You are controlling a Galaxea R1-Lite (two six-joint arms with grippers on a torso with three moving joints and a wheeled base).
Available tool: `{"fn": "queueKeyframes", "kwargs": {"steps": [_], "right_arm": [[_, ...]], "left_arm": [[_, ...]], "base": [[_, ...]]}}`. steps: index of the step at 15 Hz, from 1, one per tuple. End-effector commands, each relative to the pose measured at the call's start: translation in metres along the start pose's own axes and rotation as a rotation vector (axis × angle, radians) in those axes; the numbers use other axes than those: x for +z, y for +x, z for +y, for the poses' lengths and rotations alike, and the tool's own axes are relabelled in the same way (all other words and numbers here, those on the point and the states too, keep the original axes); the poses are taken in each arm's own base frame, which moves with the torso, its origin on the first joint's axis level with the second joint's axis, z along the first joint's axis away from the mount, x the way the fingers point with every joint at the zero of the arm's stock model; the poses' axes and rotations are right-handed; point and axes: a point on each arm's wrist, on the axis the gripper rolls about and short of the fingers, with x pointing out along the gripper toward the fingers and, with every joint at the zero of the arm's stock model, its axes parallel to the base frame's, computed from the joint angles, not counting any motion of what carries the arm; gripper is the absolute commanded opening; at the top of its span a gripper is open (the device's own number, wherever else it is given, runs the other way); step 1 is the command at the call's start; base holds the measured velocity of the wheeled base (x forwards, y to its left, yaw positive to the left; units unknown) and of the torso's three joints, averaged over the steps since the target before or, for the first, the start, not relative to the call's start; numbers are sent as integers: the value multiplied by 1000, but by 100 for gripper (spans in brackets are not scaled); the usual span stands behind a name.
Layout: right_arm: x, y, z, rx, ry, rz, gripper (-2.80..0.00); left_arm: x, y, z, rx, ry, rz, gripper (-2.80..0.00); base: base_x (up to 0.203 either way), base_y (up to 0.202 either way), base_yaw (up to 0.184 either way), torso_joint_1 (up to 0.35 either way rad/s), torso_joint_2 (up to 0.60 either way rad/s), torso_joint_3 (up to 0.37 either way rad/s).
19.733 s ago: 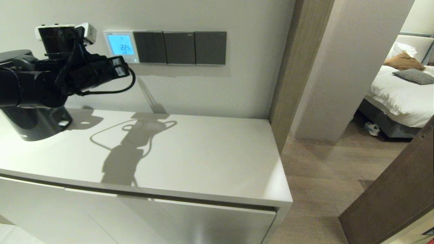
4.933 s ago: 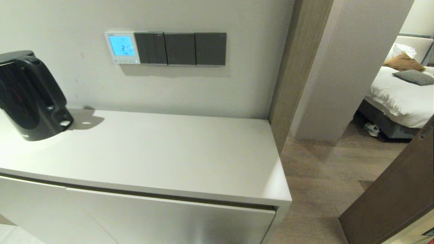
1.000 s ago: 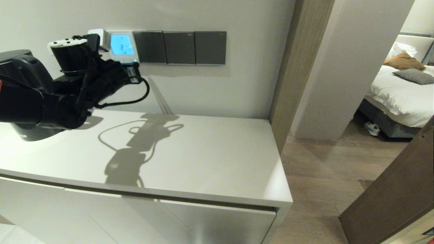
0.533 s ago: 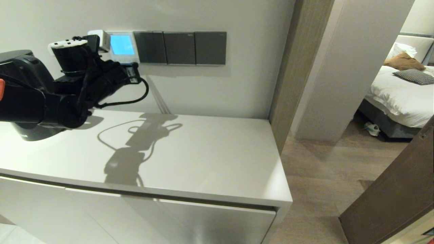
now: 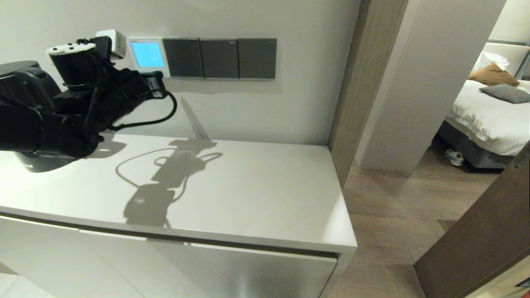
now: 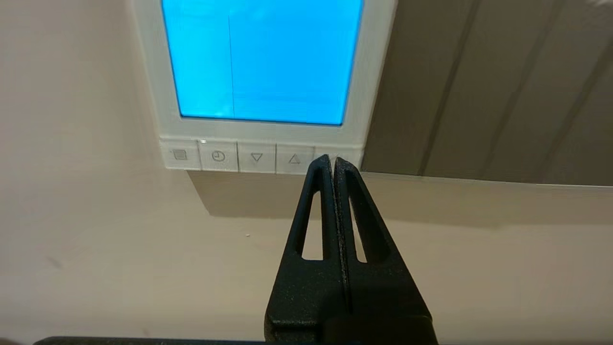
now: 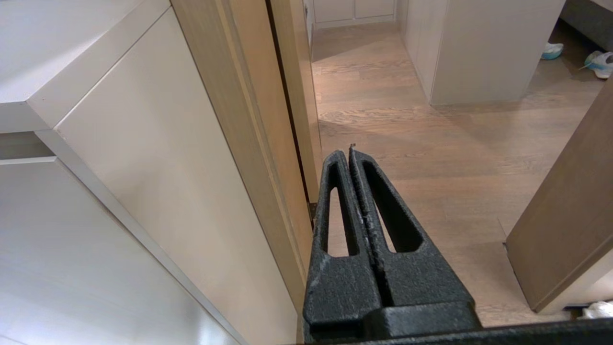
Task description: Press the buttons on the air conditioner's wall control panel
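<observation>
The left hand [image 6: 332, 160], fingers pressed together and holding nothing, forms one narrow tip that meets the rightmost button [image 6: 340, 154] under the control panel's [image 6: 261, 81] blue screen.

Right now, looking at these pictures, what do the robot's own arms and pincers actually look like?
The left arm is bulky and matte black, with a white-capped block near the wrist and a looping black cable. The left gripper and right gripper both have black, rough-textured tapered fingers with long slots cut through them.

Blk kettle [image 5: 25, 120] on cabinet [image 5: 248, 194] — bed [image 5: 488, 116] beyond.
</observation>
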Motion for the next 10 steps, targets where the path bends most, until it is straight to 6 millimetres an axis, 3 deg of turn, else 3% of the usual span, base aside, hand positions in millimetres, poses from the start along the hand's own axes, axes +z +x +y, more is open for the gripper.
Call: {"fn": "queueKeyframes", "kwargs": {"steps": [1, 5, 8, 10], "right_arm": [[0, 0, 0, 1, 0, 3, -280], [0, 0, 0, 1, 0, 3, -280], [0, 0, 0, 1, 0, 3, -280], [0, 0, 0, 1, 0, 3, -280]], "left_arm": [[27, -23, -5, -9, 1, -51, -280], [56, -61, -12, -24, 1, -104, -280], [84, -104, -17, -27, 6, -163, -280], [102, -143, -19, -27, 9, -201, -280]], "base": [[0, 0, 0, 0, 0, 0], [0, 0, 0, 0, 0, 0], [0, 0, 0, 0, 0, 0], [0, 0, 0, 0, 0, 0]]}}
